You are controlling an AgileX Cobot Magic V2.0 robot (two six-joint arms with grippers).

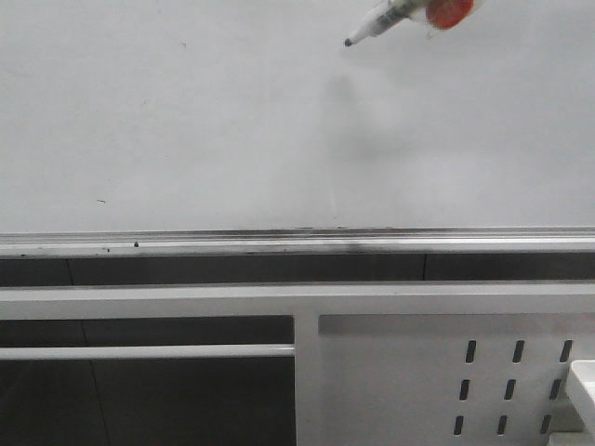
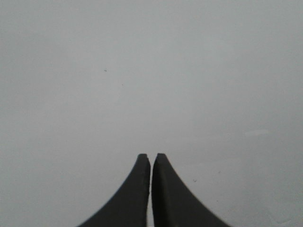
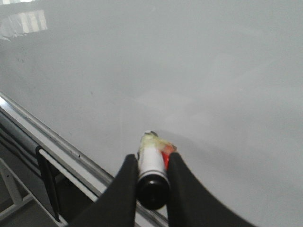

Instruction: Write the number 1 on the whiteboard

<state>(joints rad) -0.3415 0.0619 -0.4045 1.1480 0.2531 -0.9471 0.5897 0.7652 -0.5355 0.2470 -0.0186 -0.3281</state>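
Observation:
The whiteboard (image 1: 186,121) fills the upper part of the front view, glossy and white, with a silver tray rail (image 1: 279,243) along its lower edge. No number 1 stroke shows on it; only small dark specks. A white marker (image 1: 376,20) with a black tip and an orange-red piece behind it enters at the top right, its tip just off the board. In the right wrist view my right gripper (image 3: 152,160) is shut on the marker (image 3: 151,163), which points at the board (image 3: 189,71). My left gripper (image 2: 151,157) is shut and empty, facing the plain board (image 2: 142,71).
Below the rail stands a white metal frame (image 1: 307,372) with a perforated panel (image 1: 511,376) at the lower right. A white box corner (image 1: 584,390) shows at the right edge. The rail and frame also show in the right wrist view (image 3: 47,146).

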